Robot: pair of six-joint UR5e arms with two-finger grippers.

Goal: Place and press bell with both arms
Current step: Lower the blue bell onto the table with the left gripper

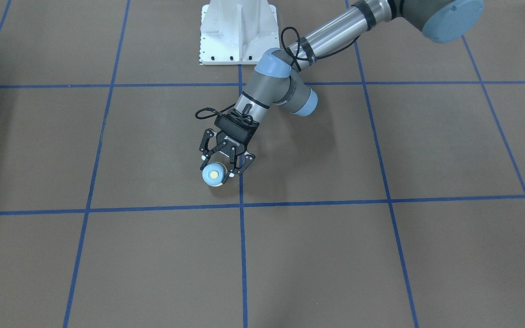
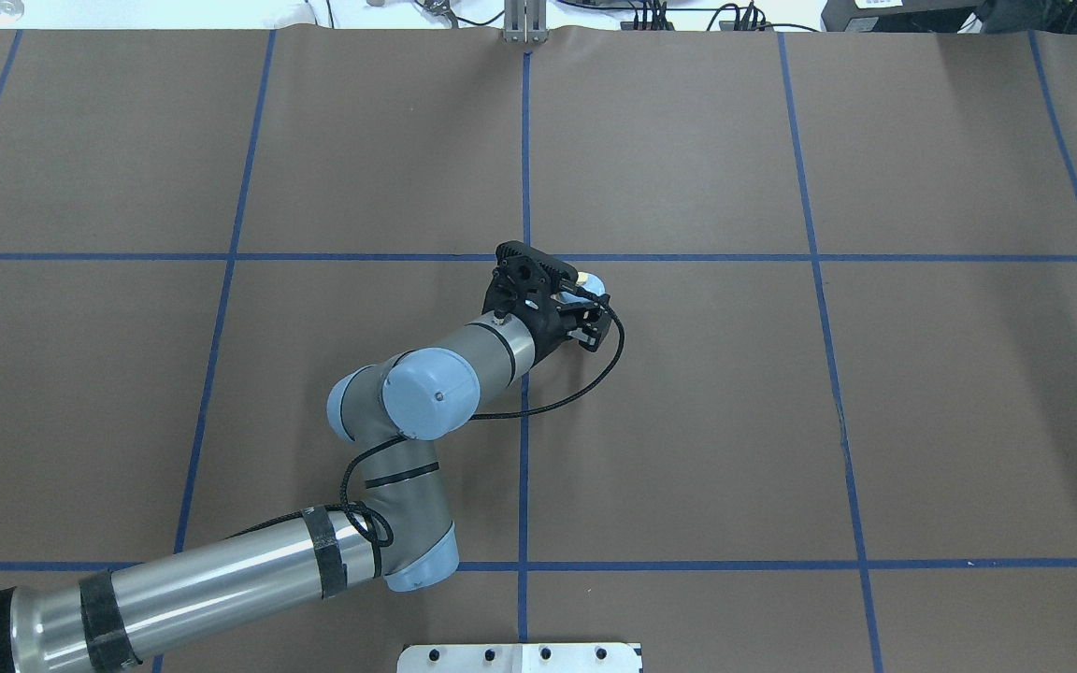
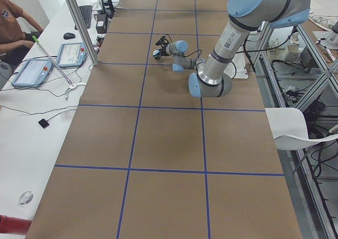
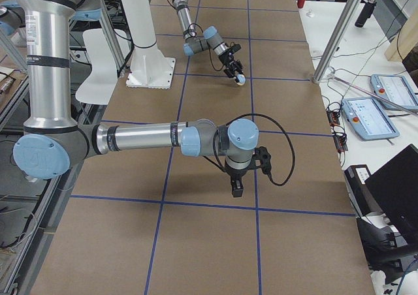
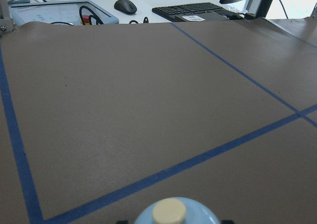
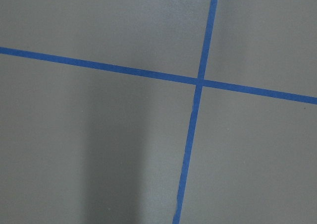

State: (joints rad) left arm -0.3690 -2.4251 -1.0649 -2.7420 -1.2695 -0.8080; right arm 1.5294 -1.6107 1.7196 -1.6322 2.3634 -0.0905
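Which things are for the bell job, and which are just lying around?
For the job: bell, left gripper holding it, right gripper.
Just lying about: mouse, keyboard, chair.

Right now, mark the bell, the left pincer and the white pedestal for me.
bell (image 1: 214, 174), exterior front-facing view, on the cream button at its top.
left pincer (image 1: 217, 166), exterior front-facing view, midway between its two fingertips.
white pedestal (image 1: 237, 32), exterior front-facing view, on the middle of its front face.
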